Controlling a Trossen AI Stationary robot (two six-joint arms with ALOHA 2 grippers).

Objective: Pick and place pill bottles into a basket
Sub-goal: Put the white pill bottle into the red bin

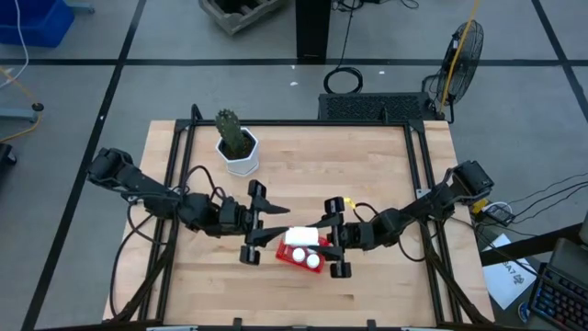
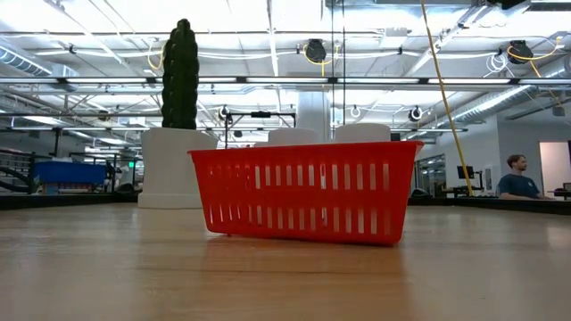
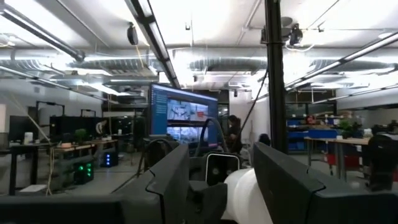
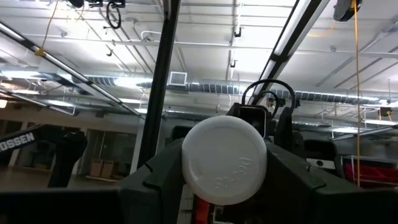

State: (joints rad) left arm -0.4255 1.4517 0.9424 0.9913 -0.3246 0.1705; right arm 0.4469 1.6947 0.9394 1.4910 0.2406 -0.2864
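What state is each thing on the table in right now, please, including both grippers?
left gripper: above the basket, part open, holding nothing.
right gripper: above the basket, shut on a pill bottle.
basket: upright on the table, white bottles inside.
cactus pot: upright, behind the basket.

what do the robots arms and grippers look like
Both arms are dark, near-black jointed links with black cables looping alongside. The left gripper and right gripper each end in two flat, blocky dark fingers. A small yellow tag sits near the right wrist. No readable markings show on either arm.
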